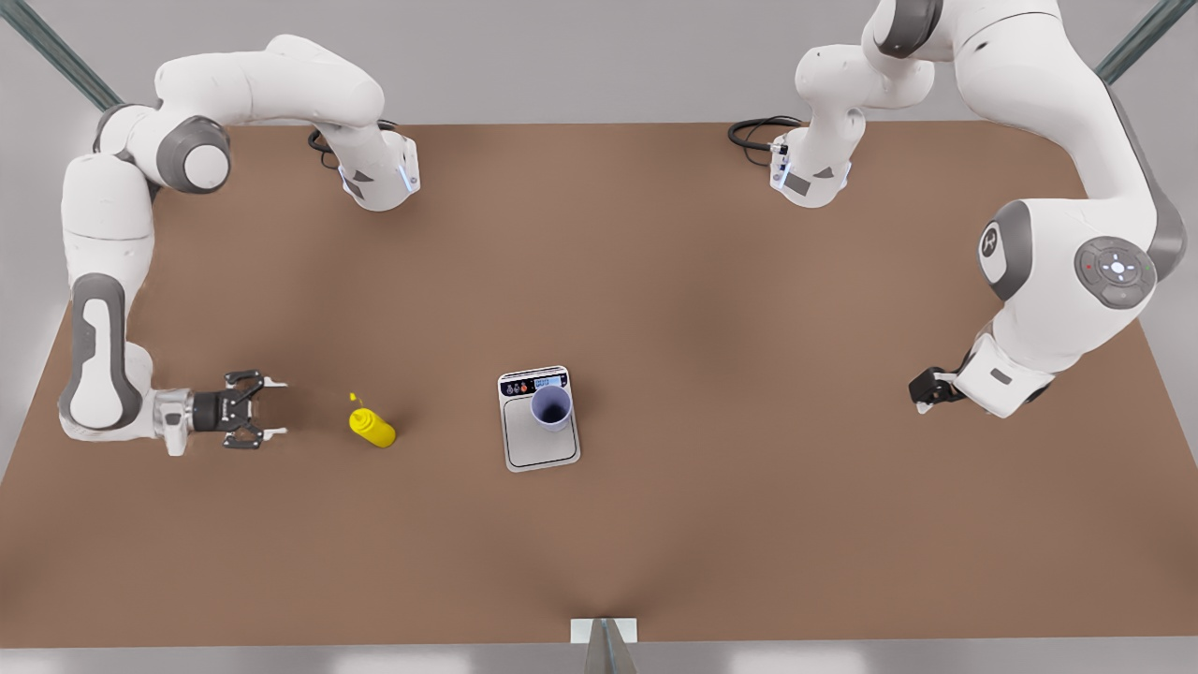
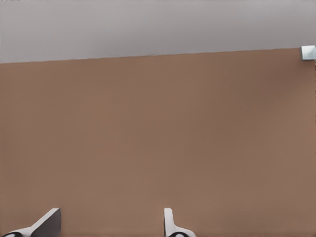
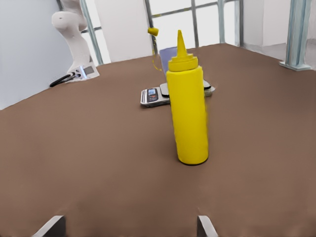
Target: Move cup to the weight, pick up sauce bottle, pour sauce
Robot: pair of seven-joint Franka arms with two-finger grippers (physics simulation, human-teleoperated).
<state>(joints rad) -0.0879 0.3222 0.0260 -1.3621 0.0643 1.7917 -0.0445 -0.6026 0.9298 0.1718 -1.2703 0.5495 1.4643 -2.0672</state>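
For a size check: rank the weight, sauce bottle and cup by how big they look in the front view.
1. The weight, clearly largest.
2. The sauce bottle and the cup look alike in footprint; not ranked.

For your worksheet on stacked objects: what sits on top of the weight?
The cup stands upright on the weight, near its display strip. The plate beneath the cup is covered.

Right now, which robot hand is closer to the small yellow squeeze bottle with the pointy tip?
The right gripper. It sits open just beside the yellow squeeze bottle, on the front view's left, facing it. The left gripper is far off across the table, beyond the scale holding the cup.
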